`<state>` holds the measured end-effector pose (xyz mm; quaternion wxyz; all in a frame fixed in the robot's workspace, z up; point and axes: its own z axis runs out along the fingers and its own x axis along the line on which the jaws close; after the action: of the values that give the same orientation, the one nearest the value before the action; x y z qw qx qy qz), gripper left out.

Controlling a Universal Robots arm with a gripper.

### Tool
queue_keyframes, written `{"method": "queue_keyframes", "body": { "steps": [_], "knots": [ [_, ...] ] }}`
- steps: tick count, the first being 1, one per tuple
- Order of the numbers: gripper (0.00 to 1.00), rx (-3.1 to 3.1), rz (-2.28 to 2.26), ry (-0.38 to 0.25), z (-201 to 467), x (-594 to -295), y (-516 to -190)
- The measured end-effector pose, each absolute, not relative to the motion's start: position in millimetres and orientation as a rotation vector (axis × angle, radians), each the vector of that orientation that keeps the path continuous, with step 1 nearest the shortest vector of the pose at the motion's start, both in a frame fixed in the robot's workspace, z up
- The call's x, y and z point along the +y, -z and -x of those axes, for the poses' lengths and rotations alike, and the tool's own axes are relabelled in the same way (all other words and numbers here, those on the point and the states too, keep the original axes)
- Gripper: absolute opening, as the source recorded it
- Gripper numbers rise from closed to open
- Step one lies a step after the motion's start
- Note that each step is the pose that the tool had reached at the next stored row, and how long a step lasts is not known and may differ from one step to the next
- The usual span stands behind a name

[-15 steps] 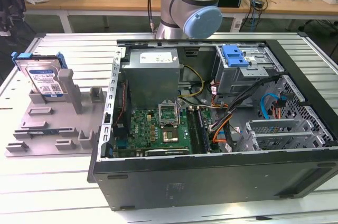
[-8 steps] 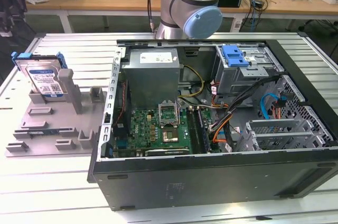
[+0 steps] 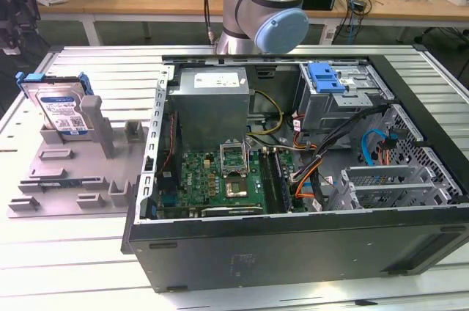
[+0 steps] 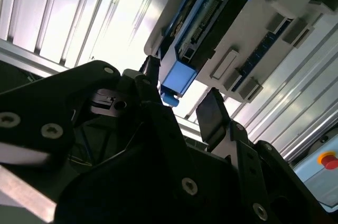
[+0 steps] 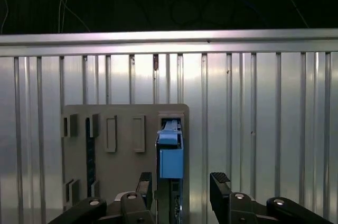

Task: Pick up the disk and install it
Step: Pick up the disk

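The disk [image 3: 62, 109] is a silver drive with a white-and-blue label in a blue carrier frame. It stands on edge in a slot of the grey fixture plate [image 3: 73, 172], at the exterior view's left. In the first wrist view the disk [image 5: 170, 155] shows edge-on, in line with the gap of my gripper [image 5: 182, 187] and closer to one finger [image 5: 144, 183]. My gripper [image 4: 182, 97] is open and holds nothing. The disk [image 4: 206, 28] lies beyond the fingertips [image 4: 211, 112], apart from them.
An open computer case [image 3: 293, 149] lies on the slatted metal table [image 3: 110, 282], with a motherboard, cables and a metal drive cage [image 3: 344, 102] topped by a blue bracket [image 3: 326, 76]. The arm's joint [image 3: 275, 10] rises behind the case. A red button [image 4: 328, 159] sits off the table.
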<state>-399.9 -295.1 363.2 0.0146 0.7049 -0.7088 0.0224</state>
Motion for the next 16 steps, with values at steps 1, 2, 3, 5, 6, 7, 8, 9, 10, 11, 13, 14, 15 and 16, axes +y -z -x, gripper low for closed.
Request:
{"method": "queue_keyframes", "body": {
  "steps": [1, 2, 3, 5, 6, 7, 8, 9, 10, 11, 13, 14, 15, 16],
  "knots": [
    [0.56, -2.204, -2.197, -0.07, 401, -295, -363],
    [0.56, -2.199, -2.202, -0.07, 402, -295, -362],
    [0.56, -2.193, -2.208, -0.07, 402, -296, -361],
    [0.56, -2.182, -2.219, -0.07, 403, -300, -359],
    [0.56, -2.177, -2.224, -0.07, 403, -301, -358],
    [0.56, -2.173, -2.228, -0.07, 403, -302, -356],
    [0.56, -2.167, -2.234, -0.071, 403, -302, -354],
    [0.56, -2.164, -2.236, -0.071, 402, -302, -353],
    [0.56, -2.162, -2.239, -0.071, 402, -302, -352],
    [0.56, -2.158, -2.243, -0.071, 401, -302, -351],
    [0.56, -2.152, -2.249, -0.071, 399, -302, -350],
    [0.56, -2.151, -2.25, -0.071, 399, -302, -350],
    [0.56, -2.149, -2.252, -0.071, 399, -302, -350],
    [0.56, -2.148, -2.253, -0.072, 399, -302, -349]
  ]
}}
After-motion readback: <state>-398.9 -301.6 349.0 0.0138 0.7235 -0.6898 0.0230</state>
